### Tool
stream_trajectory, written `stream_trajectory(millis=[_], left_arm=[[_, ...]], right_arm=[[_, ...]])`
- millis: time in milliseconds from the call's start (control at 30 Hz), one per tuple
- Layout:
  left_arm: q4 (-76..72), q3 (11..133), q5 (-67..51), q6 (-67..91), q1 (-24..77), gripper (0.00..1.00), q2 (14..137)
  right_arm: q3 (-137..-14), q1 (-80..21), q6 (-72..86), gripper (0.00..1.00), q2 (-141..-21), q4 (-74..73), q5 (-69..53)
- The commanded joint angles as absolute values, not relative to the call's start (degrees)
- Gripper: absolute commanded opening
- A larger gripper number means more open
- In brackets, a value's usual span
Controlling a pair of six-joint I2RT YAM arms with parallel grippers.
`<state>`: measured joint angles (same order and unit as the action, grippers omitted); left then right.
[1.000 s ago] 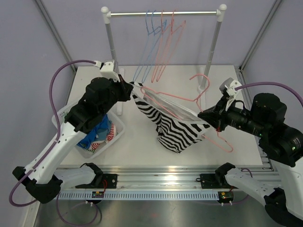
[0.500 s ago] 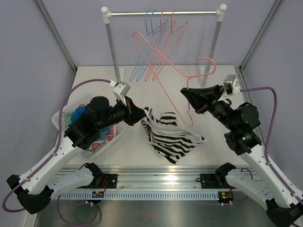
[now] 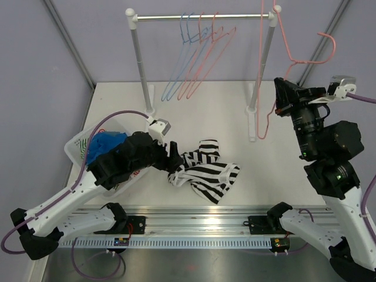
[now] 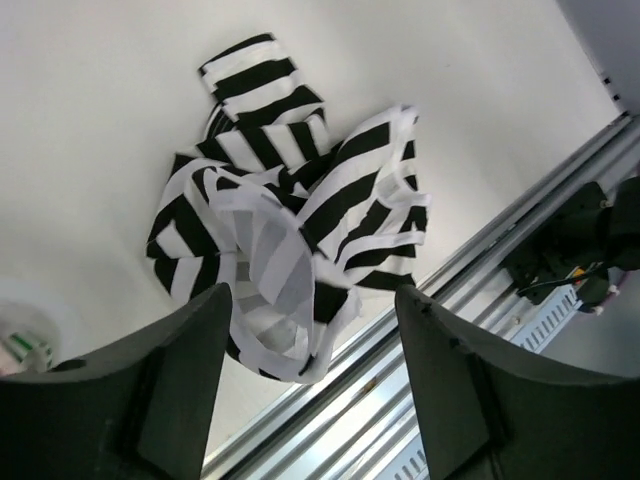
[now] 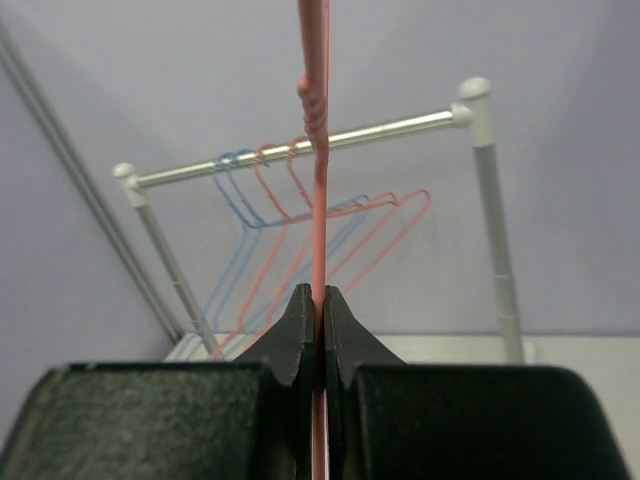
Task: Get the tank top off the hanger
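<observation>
My left gripper [image 4: 315,345] hangs spread wide, with the black-and-white striped tank top [image 4: 300,200] crumpled on the white table [image 4: 100,100] just beneath it. My right gripper [image 5: 317,310] pinches the bare pink wire hanger [image 5: 317,230]. I reckon that thin wire could swivel and snag the metal rack rail [image 5: 400,128] beyond.

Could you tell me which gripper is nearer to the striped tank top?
Left. The left gripper is open just over the tank top; the right gripper is raised far away, clamping the hanger.
</observation>
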<state>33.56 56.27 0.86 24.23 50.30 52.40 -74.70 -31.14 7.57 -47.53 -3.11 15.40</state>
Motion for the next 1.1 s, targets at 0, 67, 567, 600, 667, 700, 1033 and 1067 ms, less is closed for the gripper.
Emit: stream_trajectory(millis=[0,67,567,600,667,700,1033,1067], left_arm=[[41.9,63.61,10.53,22.33,50.54,0.8,51.24],[48.76,66.17,15.45,21.27,50.54,0.99,51.42],[42.19,55.2,18.72,16.26,41.49,0.99,36.82],[42.19,55.11,18.55,15.74,41.14,0.99,37.0],[42.1,55.02,17.93,15.56,40.34,0.99,38.05],[42.1,55.02,17.58,15.47,40.17,0.99,38.4],[41.31,53.97,15.21,15.38,39.55,0.99,36.91],[41.31,53.96,15.12,15.38,39.46,0.99,36.91]], right_arm=[[-77.69,-31.29,3.43,0.0,-50.09,-20.98,27.59],[-80.4,-31.29,3.86,0.0,-52.29,-24.24,31.09],[-110.72,-29.01,2.64,0.0,-80.93,-41.22,25.5],[-113.44,-26.31,2.72,0.0,-84.86,-42.61,24.18],[-121.26,-24.27,2.81,0.0,-88.66,-44.2,21.62],[-123.46,-23.74,2.29,0.0,-92.51,-44.91,22.23],[-148.97,-23.55,-3.08,0.0,-112.67,-49.4,25.41],[-149.58,-23.64,-2.64,0.0,-113.28,-49.39,24.62]])
